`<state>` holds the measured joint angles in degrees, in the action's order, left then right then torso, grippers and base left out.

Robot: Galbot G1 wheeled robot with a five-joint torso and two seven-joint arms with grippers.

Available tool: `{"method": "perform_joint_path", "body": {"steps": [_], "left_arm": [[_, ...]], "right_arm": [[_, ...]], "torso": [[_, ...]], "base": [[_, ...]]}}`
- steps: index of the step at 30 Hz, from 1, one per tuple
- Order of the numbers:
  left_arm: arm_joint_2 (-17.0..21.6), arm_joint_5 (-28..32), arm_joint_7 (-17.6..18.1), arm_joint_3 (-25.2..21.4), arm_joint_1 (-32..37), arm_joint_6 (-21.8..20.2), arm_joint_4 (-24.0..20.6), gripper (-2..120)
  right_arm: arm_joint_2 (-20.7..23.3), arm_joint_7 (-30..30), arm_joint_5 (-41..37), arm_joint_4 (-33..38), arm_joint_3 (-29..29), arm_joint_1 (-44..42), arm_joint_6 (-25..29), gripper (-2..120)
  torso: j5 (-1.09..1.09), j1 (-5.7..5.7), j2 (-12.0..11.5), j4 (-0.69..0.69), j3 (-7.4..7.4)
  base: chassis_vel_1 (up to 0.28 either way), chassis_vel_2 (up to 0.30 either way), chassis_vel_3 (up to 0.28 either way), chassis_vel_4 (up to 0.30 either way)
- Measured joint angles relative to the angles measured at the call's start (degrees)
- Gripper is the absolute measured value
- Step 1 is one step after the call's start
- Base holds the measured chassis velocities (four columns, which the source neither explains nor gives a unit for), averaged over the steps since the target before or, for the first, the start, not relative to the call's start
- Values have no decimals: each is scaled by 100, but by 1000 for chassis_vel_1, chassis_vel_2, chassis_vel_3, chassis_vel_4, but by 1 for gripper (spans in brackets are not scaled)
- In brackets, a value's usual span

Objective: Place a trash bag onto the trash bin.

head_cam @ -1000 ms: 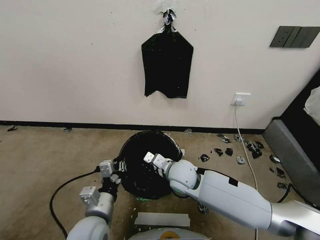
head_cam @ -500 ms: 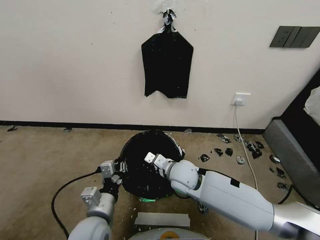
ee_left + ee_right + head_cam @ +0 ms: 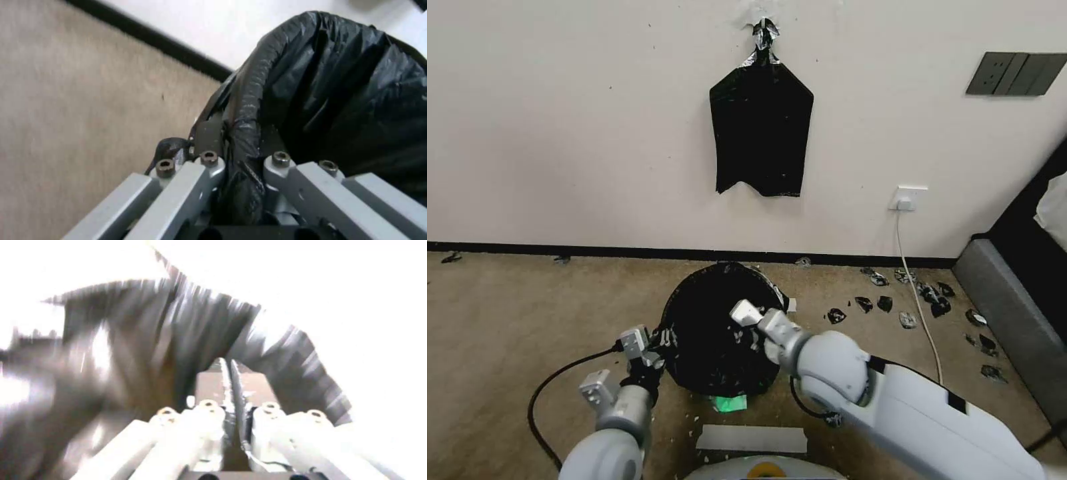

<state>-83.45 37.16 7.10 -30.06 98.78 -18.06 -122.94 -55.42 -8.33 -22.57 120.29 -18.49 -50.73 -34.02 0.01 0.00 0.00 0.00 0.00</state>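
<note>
2 grippers worked at the trash bag (image 3: 714, 333), which was draped black and wrinkled over the round trash bin (image 3: 728, 402) on the carpet (image 3: 527, 300), near the wall. Of the bin itself almost nothing could be seen beneath the plastic. The left gripper (image 3: 657, 341) sat at the bin's 9 o'clock edge, its jaws closed on a rolled fold of the bag (image 3: 242, 133) right at the rim, as the left wrist view showed. The right gripper (image 3: 758, 333) hung over the mouth toward 3 o'clock; in the right wrist view its fingertips (image 3: 230, 373) stood slightly apart with nothing between them. So the bag's opening was held on the left side only, and the right side looked the less settled; my guess is that the next pull would go outward and down past that rim. Black plastic scraps (image 3: 894, 307) littered the floor at 2 o'clock beside a white cable (image 3: 917, 293), and a flat black bag (image 3: 760, 127) hung on the wall at 12, well apart from the work
</note>
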Motion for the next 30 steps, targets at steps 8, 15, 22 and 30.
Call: {"method": "perform_joint_path", "body": {"steps": [8, 15, 22, 30], "left_arm": [[-15, 256, 88, -5, 9, -267, 151, 6], [-27, -3, -46, 87, 75, -278, 474, 6], [-78, -155, -149, 143, 88, -263, 502, 6], [-39, -283, -283, 103, 128, -227, 491, 34]], "right_arm": [[-93, 136, 109, 471, 850, -632, 480, 38], [-406, 455, 542, 424, 1389, -1549, 930, 68], [-409, 576, 641, 353, 1458, -1706, 1029, 94], [-441, 600, 665, 262, 1452, -1700, 1043, 100]], "torso": [[-1, 0, 0, 0, 0], [2, 0, 0, 0, -1], [2, 0, 0, 0, -1], [-2, 0, 0, 0, 0]], "base": [[0, 0, 0, 0], [0, 0, 0, 0], [0, 0, 0, 0], [0, 0, 0, 0]]}}
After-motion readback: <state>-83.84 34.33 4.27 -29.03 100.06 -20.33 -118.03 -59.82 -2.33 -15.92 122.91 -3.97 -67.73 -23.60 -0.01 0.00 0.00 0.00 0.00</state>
